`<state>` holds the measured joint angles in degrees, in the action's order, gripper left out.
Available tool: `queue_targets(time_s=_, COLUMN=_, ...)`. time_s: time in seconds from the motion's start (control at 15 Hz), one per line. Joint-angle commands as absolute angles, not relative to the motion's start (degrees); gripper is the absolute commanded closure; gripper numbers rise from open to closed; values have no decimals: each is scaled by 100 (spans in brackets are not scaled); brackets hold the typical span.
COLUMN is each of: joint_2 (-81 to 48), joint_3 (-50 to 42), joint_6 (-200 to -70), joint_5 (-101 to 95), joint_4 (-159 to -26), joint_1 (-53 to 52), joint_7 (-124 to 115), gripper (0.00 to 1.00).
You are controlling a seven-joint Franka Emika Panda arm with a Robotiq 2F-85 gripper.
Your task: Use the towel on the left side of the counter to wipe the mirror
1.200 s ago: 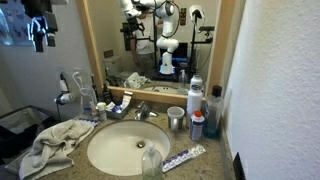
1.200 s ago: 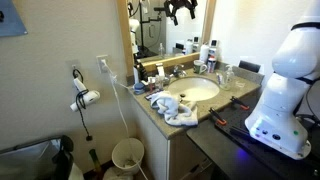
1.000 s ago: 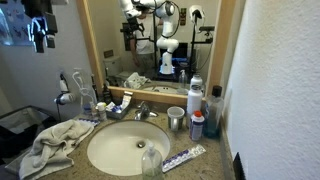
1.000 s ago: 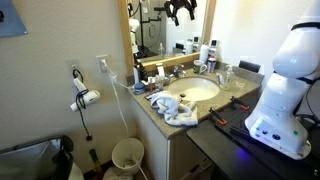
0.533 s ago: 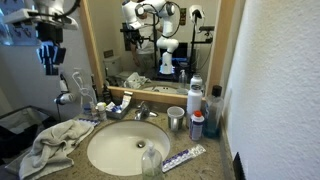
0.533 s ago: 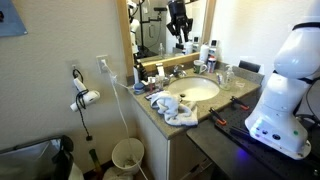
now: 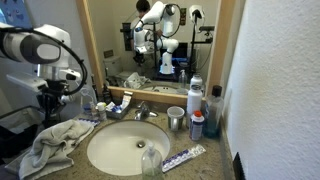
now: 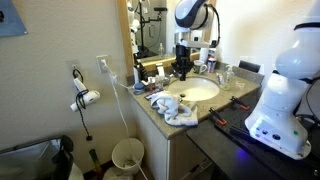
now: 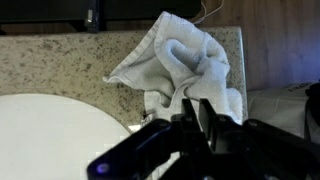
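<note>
The towel lies crumpled on the counter to the left of the sink, grey-white, also seen in the other exterior view. In the wrist view the towel fills the upper middle on the speckled counter. My gripper hangs a little above the towel, apart from it, and shows in front of the mirror's lower edge. Its gripper fingertips stand slightly apart with nothing between them. The mirror rises behind the sink in its wooden frame.
The white sink basin and faucet sit beside the towel. Cups, bottles and a toothpaste tube crowd the right of the counter. A hair dryer hangs on the wall above a bin.
The arm has come down from high in front of the mirror to just above the towel. The jaws have nearly closed on nothing.
</note>
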<state>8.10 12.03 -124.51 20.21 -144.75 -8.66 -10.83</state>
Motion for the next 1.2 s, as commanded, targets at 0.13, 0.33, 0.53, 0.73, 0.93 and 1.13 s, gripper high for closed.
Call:
queue_targets(time_s=0.13, joint_2=671, joint_3=1202, joint_6=-14627, joint_5=3385, joint_4=-15810, joint_1=-1357, joint_7=227, gripper=39)
queue_targets(time_s=0.33, joint_2=664, joint_3=1280, joint_6=-15458, joint_5=3953, joint_4=-15964, joint_1=-1614, joint_7=713, gripper=16)
queue_targets(time_s=0.53, joint_2=443, joint_3=1361, joint_6=-16042, joint_5=4313, joint_4=-15845, joint_1=-1849, joint_7=1070, gripper=0)
queue_targets(time_s=0.73, joint_2=117, joint_3=1426, joint_6=-16202, joint_5=4916, joint_4=-15689, joint_1=-2065, joint_7=1588, gripper=0)
queue_targets(time_s=0.93, joint_2=-378, joint_3=1505, joint_6=-16468, joint_5=5468, joint_4=-15568, joint_1=-2178, joint_7=2215, gripper=0)
queue_targets(time_s=1.13, joint_2=-1018, joint_3=1556, joint_6=-17150, joint_5=5589, joint_4=-15431, joint_1=-2233, joint_7=2631, gripper=0)
